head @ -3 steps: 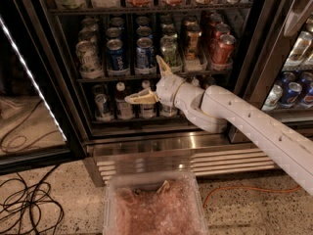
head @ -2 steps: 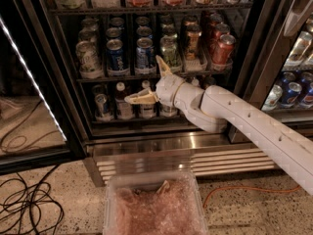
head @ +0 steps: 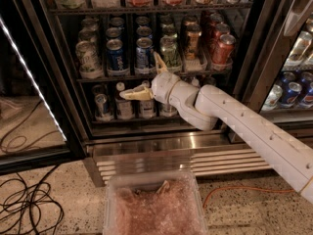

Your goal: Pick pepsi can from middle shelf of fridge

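Hovering wide open and empty just under the middle shelf [head: 107, 77] — one gripper [head: 139, 75], two fingers [head: 134, 93] splayed, one pepsi can [head: 145, 54] right above.

The white jointed arm [head: 254, 131] stretched from the lower right up to the middle of the view. At its end the cream two-finger gripper [head: 139, 76] was spread wide, one finger pointing left, the other upward

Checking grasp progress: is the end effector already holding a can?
No, the end effector is open with nothing between its fingers, in front of the fridge at the middle shelf's front edge.
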